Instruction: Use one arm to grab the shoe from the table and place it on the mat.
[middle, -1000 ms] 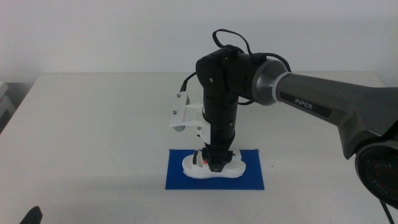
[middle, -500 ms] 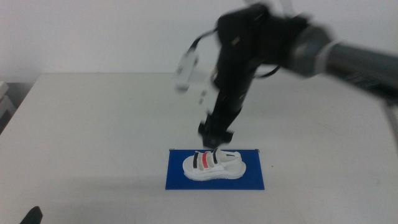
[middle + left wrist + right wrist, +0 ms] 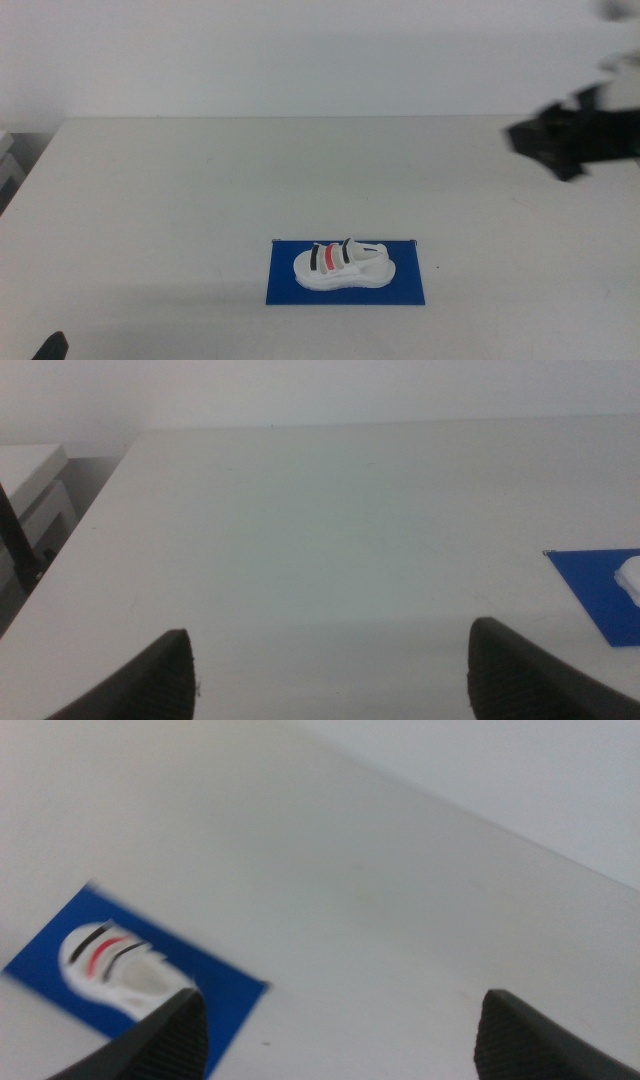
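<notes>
Middle view: the sandal is lying on the blue mat, near the front of the off-white surface. The right arm's gripper is showing as a dark blur at the right edge, well apart from the sandal.

Left wrist view: the left gripper is hanging over the bare surface, fingers spread wide, grasping nothing.

Right wrist view: the right gripper's fingers are spread wide, empty, high up and well away from the mat. No writing is legible.
</notes>
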You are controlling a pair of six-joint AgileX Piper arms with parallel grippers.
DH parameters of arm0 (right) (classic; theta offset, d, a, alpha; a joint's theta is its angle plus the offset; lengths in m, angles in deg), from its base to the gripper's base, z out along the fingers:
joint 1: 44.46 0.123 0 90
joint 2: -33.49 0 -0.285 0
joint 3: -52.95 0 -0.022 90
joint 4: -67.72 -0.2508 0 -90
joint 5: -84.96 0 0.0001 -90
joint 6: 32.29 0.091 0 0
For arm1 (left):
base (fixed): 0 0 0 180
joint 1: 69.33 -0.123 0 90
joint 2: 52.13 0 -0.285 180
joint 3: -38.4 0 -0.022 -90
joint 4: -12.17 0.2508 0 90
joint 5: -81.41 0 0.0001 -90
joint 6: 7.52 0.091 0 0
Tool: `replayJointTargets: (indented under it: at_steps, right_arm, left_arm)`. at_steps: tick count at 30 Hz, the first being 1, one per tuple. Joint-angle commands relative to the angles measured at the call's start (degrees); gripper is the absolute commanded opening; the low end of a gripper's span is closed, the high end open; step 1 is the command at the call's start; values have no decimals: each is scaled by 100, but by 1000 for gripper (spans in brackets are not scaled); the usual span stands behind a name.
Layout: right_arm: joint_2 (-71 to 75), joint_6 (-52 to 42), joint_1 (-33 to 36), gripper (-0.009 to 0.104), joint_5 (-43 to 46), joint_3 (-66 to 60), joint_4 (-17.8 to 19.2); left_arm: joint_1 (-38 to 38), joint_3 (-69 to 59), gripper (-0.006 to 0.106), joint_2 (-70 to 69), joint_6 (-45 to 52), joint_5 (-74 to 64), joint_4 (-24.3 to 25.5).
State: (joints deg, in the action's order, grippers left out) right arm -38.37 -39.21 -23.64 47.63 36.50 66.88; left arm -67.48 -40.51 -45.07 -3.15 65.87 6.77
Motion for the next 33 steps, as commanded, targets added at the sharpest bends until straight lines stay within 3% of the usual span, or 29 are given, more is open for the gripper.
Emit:
replayJointTargets:
  at_steps: [1, 5, 7, 17, 33]
  right_arm:
    - [791, 513, -263, 92, 641, -387, 313]
    - [1869, 1337, -699, 92, 996, -1327, 879]
    - [2376, 1630, -873, 92, 1274, -1811, 987]
    - [4551, 1774, -1588, 92, 2188, -4036, 952]
    - [6606, 1781, -1595, 92, 2406, -5827, 917]
  left_arm:
    - [28, -40, 94, -76, -27, 461, -44]
    - [28, -40, 94, -76, -27, 461, -44]
    - [28, -40, 94, -76, -27, 461, -44]
    - [28, -40, 94, -76, -27, 461, -44]
    - [28, -40, 94, -81, -27, 456, -44]
